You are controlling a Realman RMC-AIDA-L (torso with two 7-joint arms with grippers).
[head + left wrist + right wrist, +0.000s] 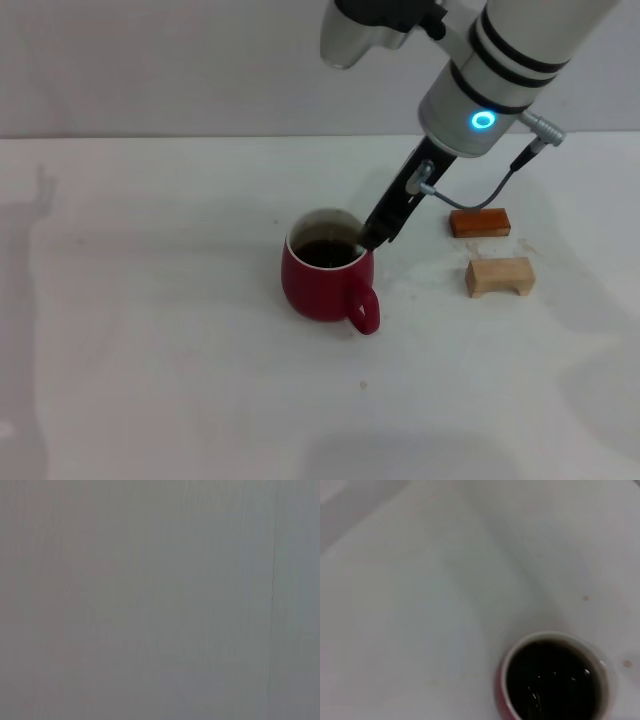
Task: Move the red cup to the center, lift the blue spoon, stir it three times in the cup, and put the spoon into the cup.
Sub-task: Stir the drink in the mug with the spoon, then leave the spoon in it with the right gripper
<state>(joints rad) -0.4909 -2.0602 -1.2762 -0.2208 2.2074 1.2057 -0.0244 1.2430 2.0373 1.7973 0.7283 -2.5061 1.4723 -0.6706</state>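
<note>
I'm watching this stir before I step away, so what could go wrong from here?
1. The right hand sits at the rim of the red cup; a sideways push there could tip or slide the cup.
2. The cup holds dark liquid, so brisk stirring may splash it onto the white table.
3. The spoon is not visible, so its grip cannot be checked. The left hand is out of view.

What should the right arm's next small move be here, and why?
Probably lift a little and check the spoon. The right end effector sits at the right rim of the dark red ceramic mug holding dark liquid; no spoon is visible, so stirring progress cannot be judged.
</note>
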